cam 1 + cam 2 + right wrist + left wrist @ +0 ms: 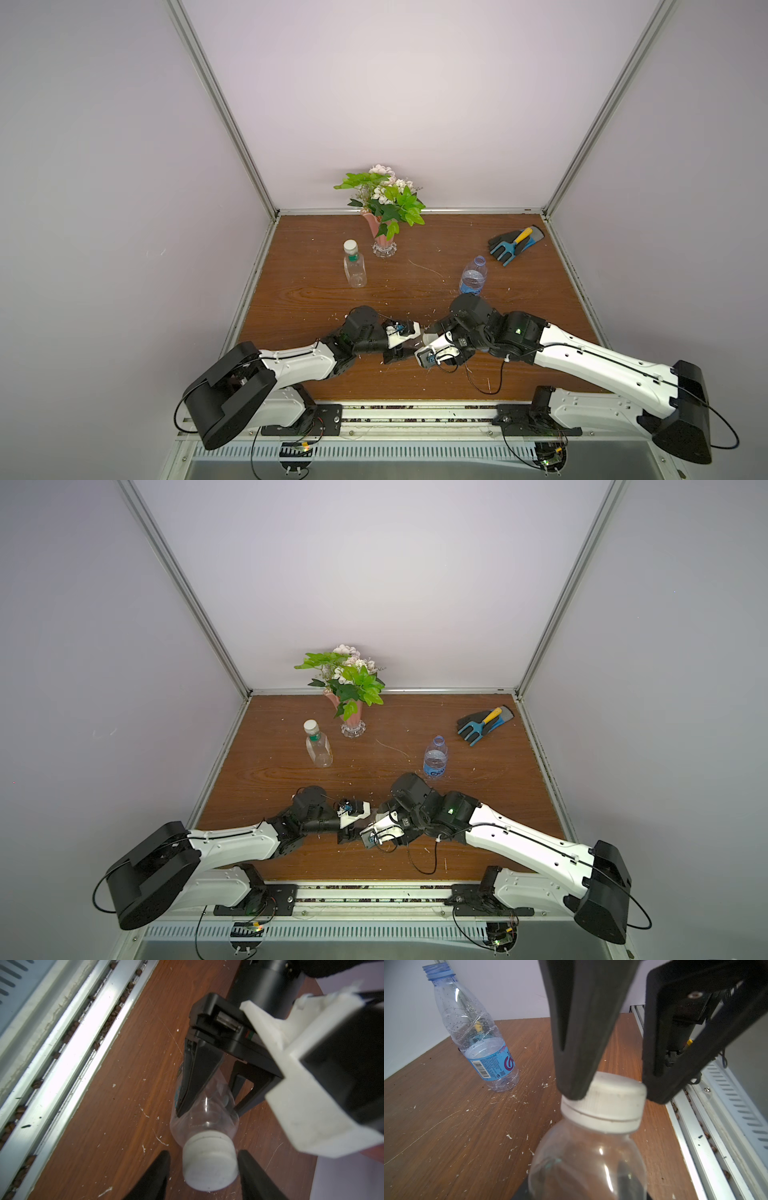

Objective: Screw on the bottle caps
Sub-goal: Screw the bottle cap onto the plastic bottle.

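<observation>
Near the table's front middle, my left gripper is shut on the body of a round clear bottle, held lying towards the right arm. A white cap sits on its neck. My right gripper stands open astride that cap, one finger almost touching it and a small gap at the other. Both arms hide this bottle in both top views. A squarish bottle with a green neck ring and a white cap stands at the back left. The blue-labelled bottle stands uncapped just behind my right arm.
A pink vase of flowers stands at the back middle. A garden glove with a small fork lies at the back right. Metal rails run along the front edge. White specks litter the wooden table.
</observation>
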Robot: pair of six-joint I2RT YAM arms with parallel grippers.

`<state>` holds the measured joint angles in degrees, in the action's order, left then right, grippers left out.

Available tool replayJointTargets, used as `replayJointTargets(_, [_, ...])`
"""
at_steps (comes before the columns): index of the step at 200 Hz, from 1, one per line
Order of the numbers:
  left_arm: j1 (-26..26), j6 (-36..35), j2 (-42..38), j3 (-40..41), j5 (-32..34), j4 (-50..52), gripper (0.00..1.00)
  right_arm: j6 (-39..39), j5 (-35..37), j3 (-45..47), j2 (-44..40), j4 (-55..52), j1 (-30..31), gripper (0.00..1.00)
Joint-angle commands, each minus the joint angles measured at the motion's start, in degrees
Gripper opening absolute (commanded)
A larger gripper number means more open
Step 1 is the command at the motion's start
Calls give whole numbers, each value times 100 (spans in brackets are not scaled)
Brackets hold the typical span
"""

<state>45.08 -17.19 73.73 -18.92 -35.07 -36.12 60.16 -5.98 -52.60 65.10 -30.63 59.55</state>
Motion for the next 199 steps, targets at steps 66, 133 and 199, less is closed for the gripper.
replayJointTargets(66, [10, -43, -65, -31, 71, 278, 16, -268, 279, 124, 212, 105, 14, 35])
replayJointTargets(133, [10, 97, -44, -33, 143, 229, 16, -665, 280, 643, -14, 518, 30, 38])
replayJointTargets(199, [11, 160, -96, -3, 329, 88, 16, -2156, 148, 181, 135, 85, 30, 0])
